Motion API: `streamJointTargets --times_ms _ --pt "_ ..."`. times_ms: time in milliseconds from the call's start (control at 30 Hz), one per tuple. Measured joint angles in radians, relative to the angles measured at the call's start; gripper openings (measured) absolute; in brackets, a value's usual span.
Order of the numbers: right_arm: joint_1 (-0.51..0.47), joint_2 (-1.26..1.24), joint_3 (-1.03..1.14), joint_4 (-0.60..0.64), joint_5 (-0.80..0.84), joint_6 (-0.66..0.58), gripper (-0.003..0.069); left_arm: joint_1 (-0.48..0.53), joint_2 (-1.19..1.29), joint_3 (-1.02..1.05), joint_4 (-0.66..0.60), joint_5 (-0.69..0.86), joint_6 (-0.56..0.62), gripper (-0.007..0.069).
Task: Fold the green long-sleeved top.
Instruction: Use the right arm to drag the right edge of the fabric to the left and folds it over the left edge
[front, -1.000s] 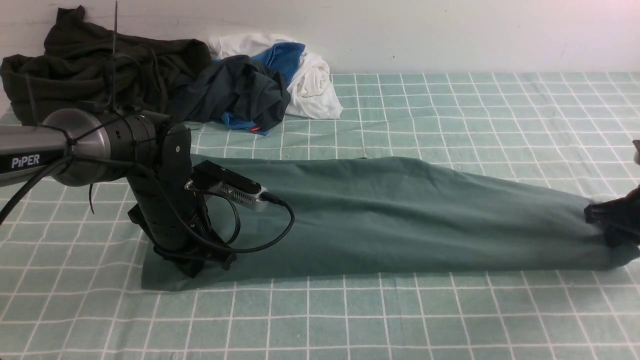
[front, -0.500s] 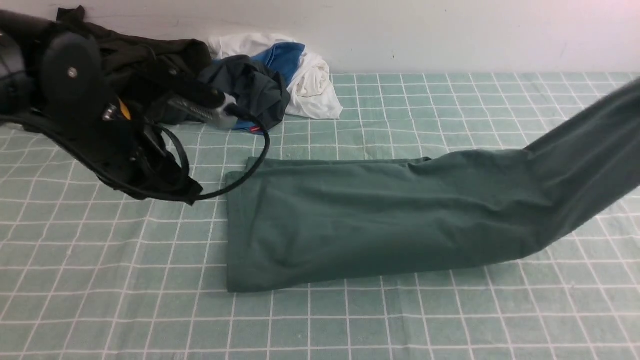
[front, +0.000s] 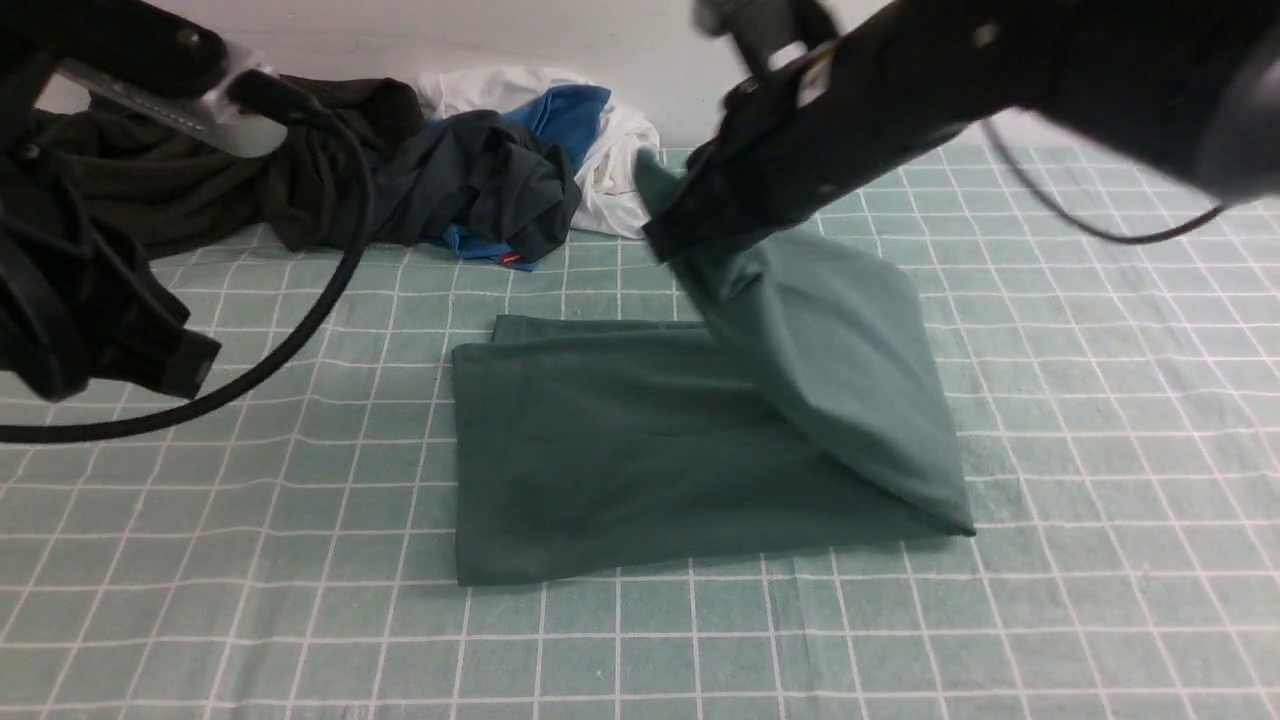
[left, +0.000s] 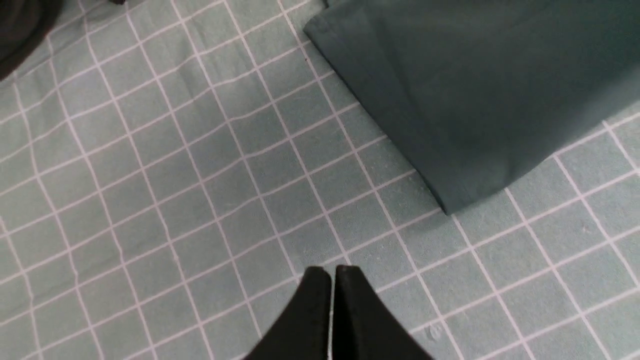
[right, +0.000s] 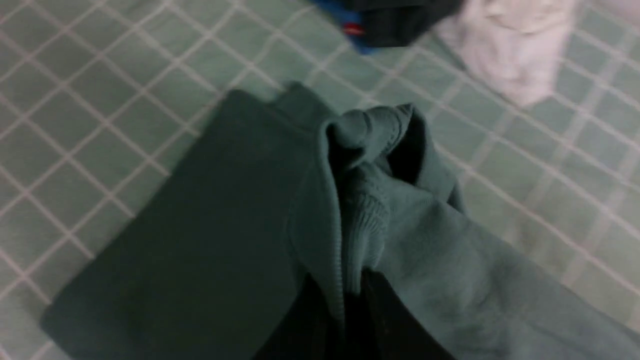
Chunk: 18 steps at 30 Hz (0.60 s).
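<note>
Right end effector (right: 345, 300) pinches ribbed knit edges of the soft green top (front: 600, 450), raised over its flat folded rectangle mid-way along the checked bench (front: 1050, 420); left end effector (left: 332, 274) closed, empty.

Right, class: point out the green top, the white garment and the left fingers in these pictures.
green top (front: 600, 450): front view, on its flat folded part.
white garment (front: 630, 175): front view, on its bunched right side.
left fingers (left: 315, 305): left wrist view, on one black finger of the shut pair.

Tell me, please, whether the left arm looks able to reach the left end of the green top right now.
Probably yes: the left hand hangs shut over bare tablecloth beside the green top, with nothing lying between.
</note>
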Motion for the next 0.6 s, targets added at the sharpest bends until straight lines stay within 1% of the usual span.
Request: streamJointTargets --times_ms 33,100,200,267,333,433,467,500,533,567,600 --pt "0.042 0.067 -0.028 0.023 -0.02 0.0 0.0038 0.0 -0.031 0.014 0.0 0.003 -0.001 -0.0003" --pt "0.082 0.145 -0.064 0.048 -0.044 0.0 0.0038 0.0 -0.071 0.038 0.0 0.013 -0.002 -0.0003" --pt "0.122 0.243 -0.13 0.073 -0.068 0.0 0.0044 0.0 -0.119 0.08 0.001 0.018 -0.003 -0.0003" --pt "0.137 0.291 -0.176 0.081 -0.07 0.0 0.0069 0.0 -0.138 0.109 0.008 0.02 -0.003 -0.0003" --pt "0.141 0.316 -0.212 0.084 -0.065 0.0 0.0123 0.0 -0.146 0.133 0.019 0.019 -0.003 -0.0003" --pt "0.141 0.318 -0.261 0.072 -0.02 0.0 0.0253 0.0 -0.149 0.17 0.048 0.019 -0.016 -0.0003" --pt "0.139 0.313 -0.275 0.057 -0.004 0.0 0.0281 0.0 -0.149 0.179 0.056 0.017 -0.025 -0.0003" --pt "0.136 0.307 -0.291 0.03 0.039 0.0 0.0333 0.0 -0.15 0.19 0.066 0.014 -0.041 -0.0003" --pt "0.136 0.306 -0.294 0.03 0.047 0.0 0.0342 0.0 -0.15 0.19 0.066 0.014 -0.045 -0.0003" --pt "0.126 0.291 -0.311 -0.007 0.116 0.0 0.0398 0.001 -0.157 0.204 0.077 0.008 -0.067 -0.0003" --pt "0.118 0.285 -0.314 -0.027 0.167 0.0 0.0425 0.001 -0.165 0.218 0.083 -0.005 -0.078 -0.0003"
